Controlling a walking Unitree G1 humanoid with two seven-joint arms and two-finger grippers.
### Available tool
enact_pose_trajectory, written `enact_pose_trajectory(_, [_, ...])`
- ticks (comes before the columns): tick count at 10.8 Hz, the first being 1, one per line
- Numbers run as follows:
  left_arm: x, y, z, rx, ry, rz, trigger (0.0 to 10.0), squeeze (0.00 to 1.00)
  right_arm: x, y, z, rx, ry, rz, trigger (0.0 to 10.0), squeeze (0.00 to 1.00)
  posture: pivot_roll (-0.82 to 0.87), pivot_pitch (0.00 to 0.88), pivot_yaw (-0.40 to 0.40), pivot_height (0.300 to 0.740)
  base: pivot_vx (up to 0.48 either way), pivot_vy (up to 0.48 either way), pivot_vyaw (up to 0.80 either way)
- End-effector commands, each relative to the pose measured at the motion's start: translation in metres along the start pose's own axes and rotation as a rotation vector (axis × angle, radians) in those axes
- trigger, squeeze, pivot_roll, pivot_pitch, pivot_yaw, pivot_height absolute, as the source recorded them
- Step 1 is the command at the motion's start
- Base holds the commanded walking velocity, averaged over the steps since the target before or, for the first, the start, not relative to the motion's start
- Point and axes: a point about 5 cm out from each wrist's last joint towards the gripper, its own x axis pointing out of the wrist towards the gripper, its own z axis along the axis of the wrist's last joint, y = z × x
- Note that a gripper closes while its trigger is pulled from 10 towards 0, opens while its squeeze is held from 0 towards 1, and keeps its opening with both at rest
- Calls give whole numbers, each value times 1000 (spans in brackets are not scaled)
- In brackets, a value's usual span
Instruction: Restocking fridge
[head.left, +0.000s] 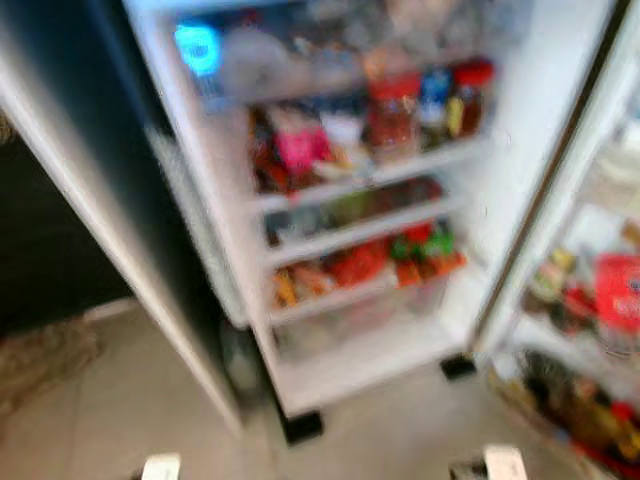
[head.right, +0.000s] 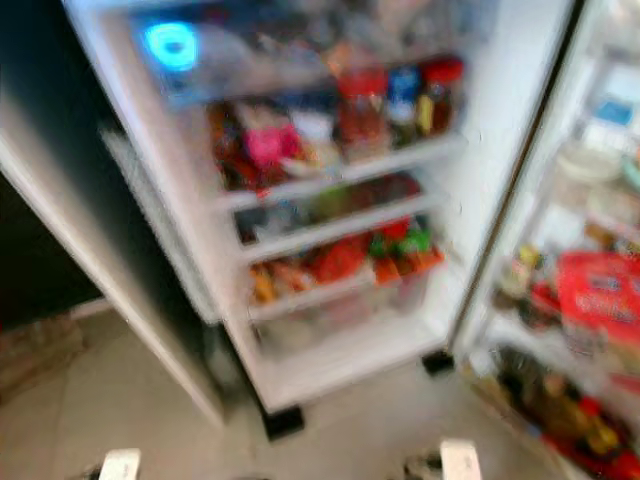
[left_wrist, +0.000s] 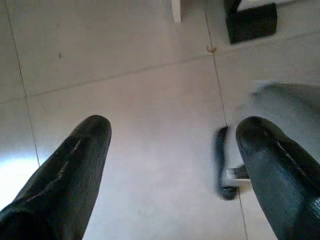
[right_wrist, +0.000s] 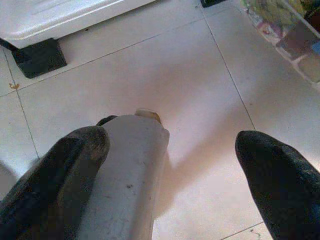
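Left gripper (left_wrist: 172, 145): you see its two black fingers spread wide apart over the pale tiled floor (left_wrist: 125, 95), nothing between them; a blurred grey shape with a dark edge lies beside one finger, too smeared to name.
Right gripper (right_wrist: 170, 150): its fingers also stand apart and hold nothing; a pale grey rounded part, which you cannot identify for sure, sits just beside one finger, above the tiles.
Floor ahead: in your head views, two small white shapes sit at the bottom edge, blurred.
Fridge (head.left: 500, 150): it stands open in front of you, resting on black feet (head.left: 302, 427), white inside; the whole picture is blurred.
Left door (head.left: 120, 250): swung open on your left, dark on its outer face.
Right door (head.left: 590, 330): open on your right, its racks packed with jars and a red package (head.left: 618, 290).
Shelves: already crowded; a pink pack (head.left: 302, 148) and red-capped jars (head.left: 395, 115) on the upper shelf, green and orange items on the lower ones.
Bottom drawer (head.left: 350, 330): clear-fronted, contents not readable.
Blue light (head.left: 197, 47): glowing at the upper left inside.
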Motion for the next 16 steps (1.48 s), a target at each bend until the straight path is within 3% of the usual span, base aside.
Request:
enact_pose_trajectory(1, [-2,4,-7,6,19,4,10000,0,-2,8,-16,-14,66,32,10000,0,-22,0,53,648,0,304,0])
enact_pose_trajectory(8, [-3,1,-11,-35,25,-14,10000,0,-3,0,-17,-43,73,26,10000,0,-25,0,20,648,0,298,0])
enact_pose_trajectory(13, [-2,-8,-13,-36,14,-18,10000,0,-2,3,-13,4,49,31,10000,0,-29,0,26,648,0,161,0])
enact_pose_trajectory(16, [-1,-17,-14,-49,14,-28,10000,0,-2,3,-12,5,50,40,10000,0,-21,0,22,688,0,0,0])
